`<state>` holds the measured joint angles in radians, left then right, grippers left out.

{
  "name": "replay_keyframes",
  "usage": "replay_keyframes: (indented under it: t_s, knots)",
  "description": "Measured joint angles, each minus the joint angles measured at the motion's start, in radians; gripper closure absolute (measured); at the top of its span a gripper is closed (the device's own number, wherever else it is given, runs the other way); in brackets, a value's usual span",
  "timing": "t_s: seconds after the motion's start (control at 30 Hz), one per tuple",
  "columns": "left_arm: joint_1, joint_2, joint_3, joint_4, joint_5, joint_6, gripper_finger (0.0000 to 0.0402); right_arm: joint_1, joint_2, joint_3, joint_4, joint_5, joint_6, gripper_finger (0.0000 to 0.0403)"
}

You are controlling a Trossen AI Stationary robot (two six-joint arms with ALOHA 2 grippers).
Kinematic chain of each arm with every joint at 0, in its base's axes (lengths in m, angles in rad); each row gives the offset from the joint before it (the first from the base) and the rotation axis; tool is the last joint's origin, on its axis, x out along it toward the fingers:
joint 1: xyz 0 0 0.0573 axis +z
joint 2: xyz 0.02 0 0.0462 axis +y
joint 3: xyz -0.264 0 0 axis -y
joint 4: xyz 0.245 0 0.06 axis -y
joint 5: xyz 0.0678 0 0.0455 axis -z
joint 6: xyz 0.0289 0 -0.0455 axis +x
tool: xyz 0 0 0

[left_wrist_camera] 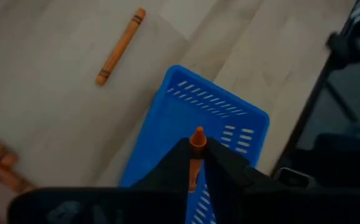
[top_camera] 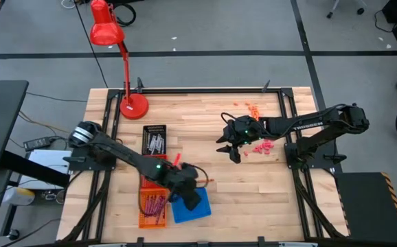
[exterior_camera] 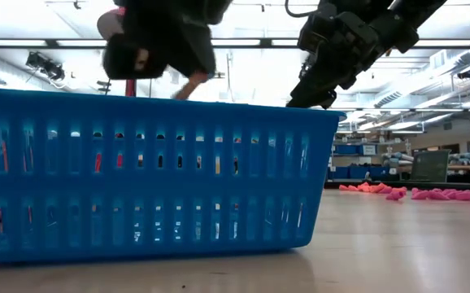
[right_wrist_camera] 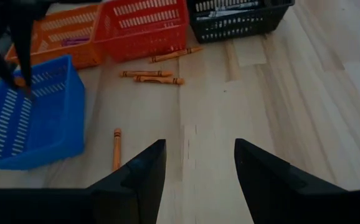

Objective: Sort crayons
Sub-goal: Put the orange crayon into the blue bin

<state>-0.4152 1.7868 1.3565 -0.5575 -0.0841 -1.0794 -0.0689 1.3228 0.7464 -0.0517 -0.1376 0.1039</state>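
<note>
Blue basket fills the near low view, hiding most of the table behind it. Left gripper sits over it, fingers pinching an orange crayon, lower end sticking out below them. Loose orange crayons lie on the wood by the red basket. Right gripper is partly open, holding nothing, farther off above the table.

Two dark jointed arms; right tool has black wedge-shaped fingers, possibly green-lit wrists.
</note>
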Motion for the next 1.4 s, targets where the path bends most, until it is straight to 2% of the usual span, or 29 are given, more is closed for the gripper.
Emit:
replay_keyframes:
  t_s: [0.2,0.4,0.6,0.73,0.87,1.0,1.2,1.4]
  knots:
    - [0.0,0.091,0.044,-0.018,0.052,0.053,0.0288,0.009,0.0,0.0,-0.031,-0.093,-0.009,0.021]
    - [0.0,0.087,0.045,-0.018,0.09,0.03,0.024,0.068,0.0,0.0,-0.053,-0.094,-0.072,0.021]
    - [-0.021,0.07,0.046,-0.02,0.068,0.035,0.0244,0.127,0.019,0.0,-0.018,-0.066,-0.1,0.0207]
    - [-0.04,0.071,0.046,0.016,0.003,0.043,0.0248,0.156,0.094,0.0,0.011,-0.065,-0.098,0.0208]
    - [-0.043,0.076,0.046,0.023,-0.008,0.009,0.0248,0.161,0.135,0.0,0.017,-0.06,-0.078,0.0209]
    - [-0.055,0.08,0.046,0.023,-0.046,-0.006,0.0249,0.157,0.126,0.0,0.002,-0.009,-0.052,0.0209]
    - [-0.07,0.083,0.045,0.031,-0.128,0.009,0.0249,0.158,0.096,0.0,0.005,0.013,-0.076,0.0209]
    - [-0.125,0.159,0.044,0.089,-0.146,0.065,0.0249,0.158,0.089,0.0,0.008,0.014,-0.082,0.0209]
